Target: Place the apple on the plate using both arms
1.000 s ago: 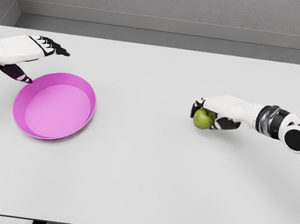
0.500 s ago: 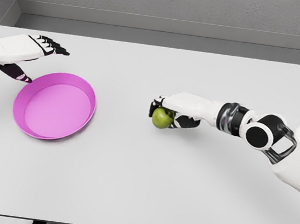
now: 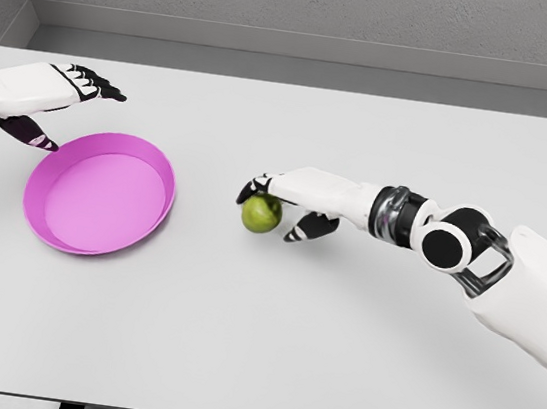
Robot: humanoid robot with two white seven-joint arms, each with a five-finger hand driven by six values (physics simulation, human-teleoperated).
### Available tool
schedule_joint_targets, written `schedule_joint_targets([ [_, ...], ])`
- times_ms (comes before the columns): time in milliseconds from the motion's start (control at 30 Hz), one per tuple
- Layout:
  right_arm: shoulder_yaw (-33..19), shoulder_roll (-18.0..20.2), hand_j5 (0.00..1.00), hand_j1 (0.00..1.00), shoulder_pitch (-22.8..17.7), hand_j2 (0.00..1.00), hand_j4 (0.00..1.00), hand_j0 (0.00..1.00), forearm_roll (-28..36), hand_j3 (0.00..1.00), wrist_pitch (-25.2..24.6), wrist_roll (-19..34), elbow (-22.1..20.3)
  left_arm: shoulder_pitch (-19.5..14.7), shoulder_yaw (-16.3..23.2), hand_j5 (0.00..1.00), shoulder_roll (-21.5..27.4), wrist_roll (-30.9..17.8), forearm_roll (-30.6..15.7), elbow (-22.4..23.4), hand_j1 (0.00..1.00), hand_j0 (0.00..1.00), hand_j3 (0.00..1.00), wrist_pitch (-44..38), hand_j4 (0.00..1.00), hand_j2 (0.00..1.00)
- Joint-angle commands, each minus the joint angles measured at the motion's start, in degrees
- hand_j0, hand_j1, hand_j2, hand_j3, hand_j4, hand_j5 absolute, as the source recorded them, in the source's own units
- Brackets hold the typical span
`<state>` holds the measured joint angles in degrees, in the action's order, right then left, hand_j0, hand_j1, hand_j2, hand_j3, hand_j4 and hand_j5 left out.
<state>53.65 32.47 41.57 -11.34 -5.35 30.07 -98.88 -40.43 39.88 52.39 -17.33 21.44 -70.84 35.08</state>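
Items recorded: one green apple (image 3: 261, 214), one pink plate (image 3: 99, 194), one white table (image 3: 265, 345), two white arms with dark-tipped hands. The apple sat on the table near its middle, well to the right of the plate and clear of its rim. The right hand (image 3: 289, 199) lay over the apple's upper right side, its fingers loosened and spread rather than clamped, the thumb angled down to the right of the fruit; whether any finger touched the skin was not discernible. The apple's top was partly hidden beneath that hand. The right arm ran off the right edge, its shoulder cut away. The left hand (image 3: 50, 100) hovered at the plate's upper left rim, fingers apart, holding nothing, its forearm cut off by the left edge. Plate contents: nothing; the interior showed bare pink.
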Motion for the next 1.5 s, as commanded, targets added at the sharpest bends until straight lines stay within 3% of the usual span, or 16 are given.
schedule_joint_targets([
  [0, 0.0, 0.0, 1.0, 1.0, 0.0, 1.0, 1.0, 1.0, 0.1, 1.0, 0.0, -0.1, -0.1, 0.0, -0.1, 1.0, 0.1, 0.0, -0.3, 0.0, 1.0, 1.0, 1.0, -0.1, 1.0, 1.0],
  [367, -0.9, 1.5, 1.0, 1.0, 0.1, 1.0, 1.0, 1.0, 0.1, 1.0, 0.6, -0.1, -0.2, 0.1, 0.5, 1.0, -0.8, 0.1, -0.9, -0.9, 1.0, 1.0, 1.0, -0.1, 1.0, 1.0],
  [467, -6.7, 9.4, 1.0, 1.0, 0.2, 1.0, 1.0, 1.0, 0.1, 1.0, 0.9, -0.1, -1.0, -0.6, 0.6, 1.0, -2.7, -0.1, -0.5, -5.7, 1.0, 1.0, 1.0, -0.1, 1.0, 1.0],
  [600, -15.9, 21.1, 1.0, 1.0, -1.5, 1.0, 1.0, 1.0, 0.4, 1.0, 5.9, -0.1, -0.9, -1.3, 1.3, 1.0, -6.2, -0.1, 2.5, -9.1, 1.0, 1.0, 1.0, -0.1, 1.0, 1.0],
  [700, -26.2, 22.9, 1.0, 1.0, -9.8, 1.0, 1.0, 1.0, 0.4, 1.0, 10.0, 0.1, -0.4, -3.9, 5.0, 1.0, -9.9, -0.2, 5.9, -10.0, 1.0, 1.0, 1.0, -0.1, 1.0, 1.0],
  [833, -27.3, 23.7, 1.0, 1.0, -10.0, 1.0, 1.0, 1.0, 0.4, 1.0, 13.9, 0.2, 1.1, -7.2, 11.9, 1.0, -12.8, -0.2, 7.5, -10.2, 1.0, 1.0, 1.0, -0.1, 1.0, 1.0],
  [1000, -27.3, 23.5, 1.0, 1.0, -10.4, 1.0, 1.0, 1.0, 0.4, 1.0, 13.5, 0.2, 0.8, -8.3, 13.8, 1.0, -14.1, -1.0, 9.4, -12.6, 1.0, 1.0, 1.0, -0.1, 1.0, 1.0],
  [1233, -27.3, 23.5, 1.0, 1.0, -11.7, 1.0, 1.0, 1.0, 0.5, 1.0, 13.4, 0.2, 1.6, -11.3, 17.7, 1.0, -16.8, -8.5, 9.5, -13.1, 1.0, 1.0, 1.0, -0.1, 1.0, 1.0],
  [1467, -27.6, 22.9, 1.0, 1.0, -12.2, 1.0, 1.0, 1.0, 0.5, 1.0, 13.3, 0.2, 1.5, -12.0, 19.2, 1.0, -18.7, -8.6, 14.2, -12.9, 1.0, 1.0, 1.0, -0.1, 1.0, 1.0],
])
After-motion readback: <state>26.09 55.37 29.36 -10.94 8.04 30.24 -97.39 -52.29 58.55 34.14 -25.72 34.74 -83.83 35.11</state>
